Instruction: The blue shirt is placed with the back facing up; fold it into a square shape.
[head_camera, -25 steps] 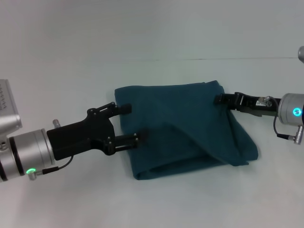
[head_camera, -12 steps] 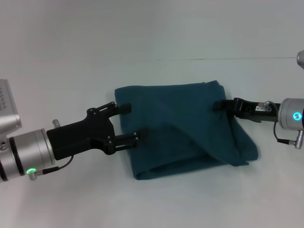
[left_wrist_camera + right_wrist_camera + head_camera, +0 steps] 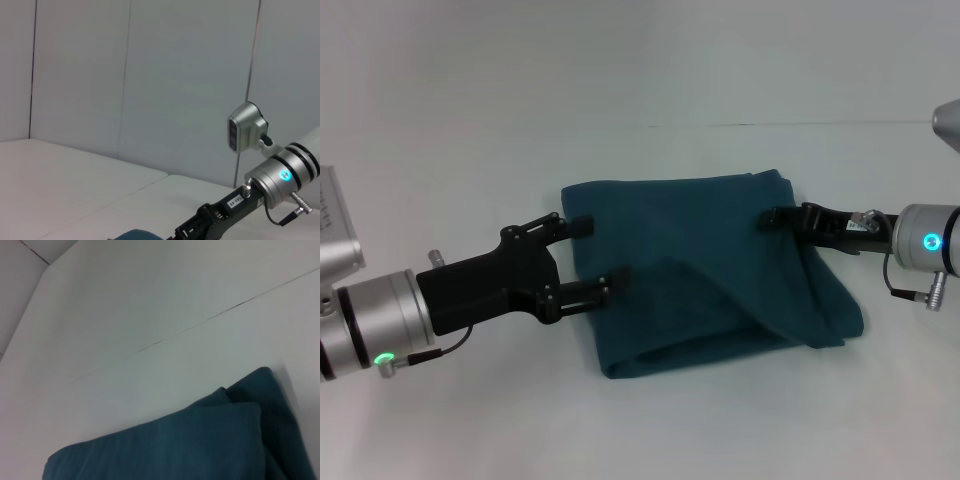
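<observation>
Pincer on my left (image 3: 597, 258) gapes wide at the blue shirt's (image 3: 705, 265) edge; right pincer (image 3: 772, 217) looks narrow on the far corner. Soft, limp: grip edges.

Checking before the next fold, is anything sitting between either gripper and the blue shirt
Nothing visible is in the way. The left gripper is already at the left edge of the blue shirt, fingers spread, and the right gripper is at its far right corner. Only bare white table surrounds the cloth.
</observation>
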### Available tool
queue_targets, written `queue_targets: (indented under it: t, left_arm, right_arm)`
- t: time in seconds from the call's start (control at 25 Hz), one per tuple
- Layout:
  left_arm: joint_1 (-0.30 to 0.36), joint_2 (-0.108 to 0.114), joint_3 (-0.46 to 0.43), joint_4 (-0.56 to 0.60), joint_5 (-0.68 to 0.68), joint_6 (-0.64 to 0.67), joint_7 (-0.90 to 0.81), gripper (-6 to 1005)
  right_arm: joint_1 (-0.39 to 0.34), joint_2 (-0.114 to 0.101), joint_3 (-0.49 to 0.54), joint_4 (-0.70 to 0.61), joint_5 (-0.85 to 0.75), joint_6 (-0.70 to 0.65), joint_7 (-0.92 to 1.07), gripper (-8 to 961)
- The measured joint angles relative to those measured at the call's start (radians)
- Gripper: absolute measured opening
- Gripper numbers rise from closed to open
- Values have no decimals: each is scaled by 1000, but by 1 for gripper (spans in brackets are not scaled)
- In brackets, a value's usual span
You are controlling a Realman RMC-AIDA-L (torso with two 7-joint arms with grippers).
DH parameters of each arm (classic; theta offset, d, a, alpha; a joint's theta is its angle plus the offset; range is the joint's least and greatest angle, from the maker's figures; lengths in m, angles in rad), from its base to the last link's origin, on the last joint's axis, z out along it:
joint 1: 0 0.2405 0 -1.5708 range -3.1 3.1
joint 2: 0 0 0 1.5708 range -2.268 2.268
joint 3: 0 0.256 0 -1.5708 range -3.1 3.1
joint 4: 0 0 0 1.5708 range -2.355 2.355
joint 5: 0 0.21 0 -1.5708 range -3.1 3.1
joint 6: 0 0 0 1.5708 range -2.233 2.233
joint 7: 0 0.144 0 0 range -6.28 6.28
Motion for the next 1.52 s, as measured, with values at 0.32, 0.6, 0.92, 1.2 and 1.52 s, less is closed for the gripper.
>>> queue_targets:
  t: [0.32, 0.6, 0.92, 1.2, 1.52]
  left_arm:
    - [0, 1, -2, 2, 0, -9, 1, 833]
    - [0, 3, -5, 2, 0, -17, -2, 833]
    - [0, 3, -5, 2, 0, -23, -4, 832]
    - [0, 3, -7, 2, 0, -23, -14, 831]
    - [8, 1, -8, 2, -25, -19, -29, 831]
  right_arm:
    - [14, 14, 0, 3, 0, 40, -2, 555]
    - [21, 23, -1, 3, -2, 59, -12, 304]
    - [19, 24, 7, -5, 5, 65, -34, 80]
    - [15, 20, 6, -13, 63, 61, -104, 47]
    - [13, 13, 2, -54, 76, 50, -153, 51]
